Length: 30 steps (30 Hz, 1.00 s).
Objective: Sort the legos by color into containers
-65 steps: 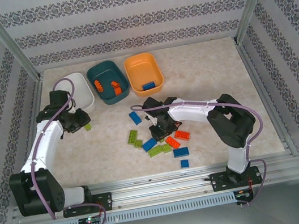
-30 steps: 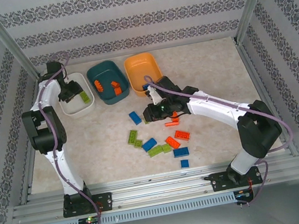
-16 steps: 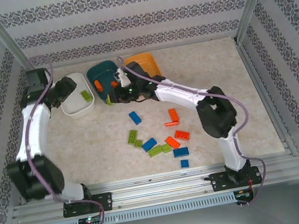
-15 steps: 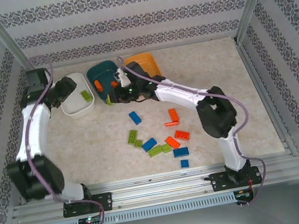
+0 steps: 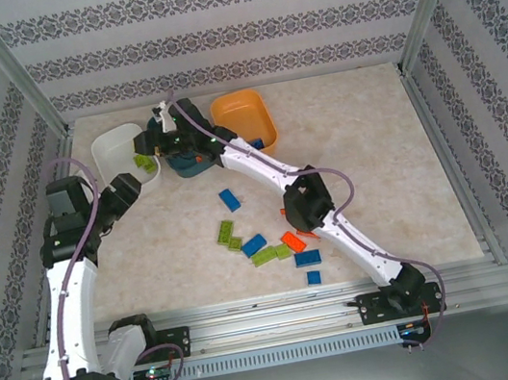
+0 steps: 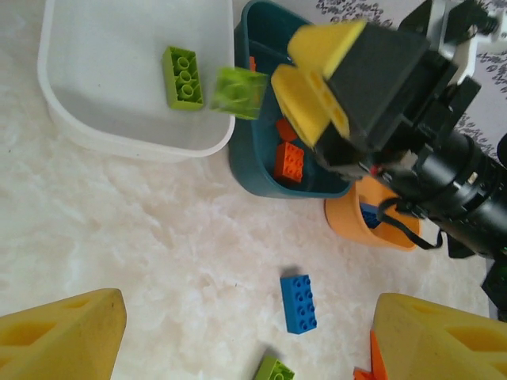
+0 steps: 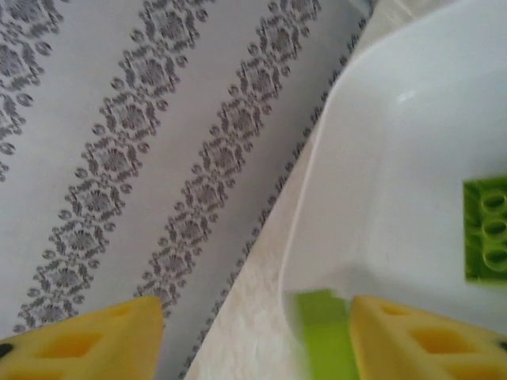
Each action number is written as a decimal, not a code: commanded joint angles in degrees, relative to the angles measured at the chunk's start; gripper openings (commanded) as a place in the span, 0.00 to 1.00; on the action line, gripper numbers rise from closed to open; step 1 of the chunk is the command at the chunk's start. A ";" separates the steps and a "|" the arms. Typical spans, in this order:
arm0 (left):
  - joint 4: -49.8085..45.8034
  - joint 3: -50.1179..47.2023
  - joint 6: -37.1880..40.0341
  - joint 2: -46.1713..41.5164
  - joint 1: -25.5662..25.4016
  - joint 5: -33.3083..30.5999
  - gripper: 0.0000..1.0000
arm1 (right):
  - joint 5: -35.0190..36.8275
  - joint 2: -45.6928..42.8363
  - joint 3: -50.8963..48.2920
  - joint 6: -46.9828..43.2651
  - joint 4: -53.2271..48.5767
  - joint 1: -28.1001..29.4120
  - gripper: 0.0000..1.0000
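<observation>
Lime brick (image 6: 242, 92) is hanging blurred over the white tub (image 6: 103, 134) rim, with the right tool (image 6: 287, 63) standing open just beside it.
Being glossy, hard and studded, it could be clipping the thin rounded lip and bouncing into the teal tub (image 6: 261, 170) or onto the marbled worktop (image 6: 142, 237); the left tool (image 6: 245, 340) is hovering open and empty.

No readable text, labels, brands, numbers or signs anywhere in these views.
</observation>
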 commanded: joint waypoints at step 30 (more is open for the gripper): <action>-11.69 -0.86 4.67 0.62 -27.91 -6.75 0.83 | 31.70 -86.89 -101.35 -4.08 -45.22 7.53 0.70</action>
